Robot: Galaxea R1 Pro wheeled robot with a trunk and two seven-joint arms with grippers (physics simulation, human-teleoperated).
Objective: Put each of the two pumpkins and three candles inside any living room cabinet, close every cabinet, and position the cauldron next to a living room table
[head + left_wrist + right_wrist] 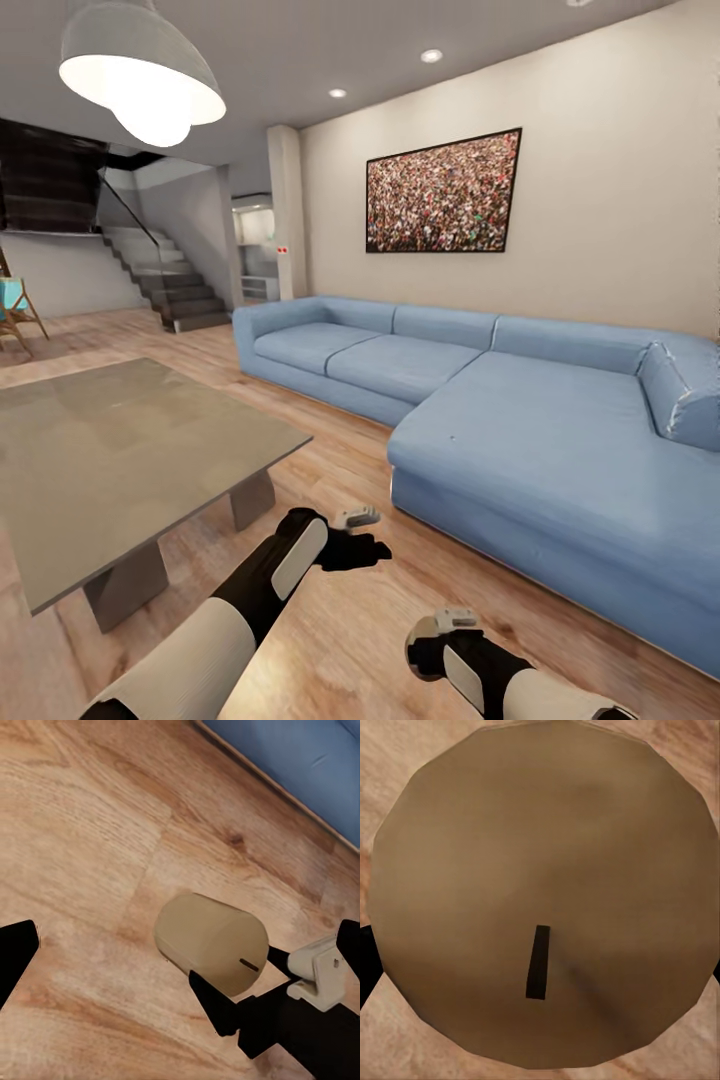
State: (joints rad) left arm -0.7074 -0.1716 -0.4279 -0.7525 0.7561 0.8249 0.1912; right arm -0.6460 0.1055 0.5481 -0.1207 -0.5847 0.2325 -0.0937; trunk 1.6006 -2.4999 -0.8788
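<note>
One candle (210, 941), a stubby cylinder with a pale flat top and a short dark wick, hangs over the wooden floor. My right gripper (225, 1009) is shut on it, and its dark finger reaches the candle's lower side. Seen from the right wrist, the candle's round top (540, 870) sits between dark fingertips (364, 960) at the view's edges. My left gripper (358, 550) is open, holds nothing, and hovers over the floor beside the table (130, 440). The right gripper (432, 655) is low near the sofa. The table's glossy grey top is bare.
A long blue corner sofa (520, 440) runs along the right wall under a framed picture (443, 192). A strip of wooden floor (340, 440) separates the table from the sofa. Stairs (170, 285) rise at the back left, near a wooden chair (15, 312).
</note>
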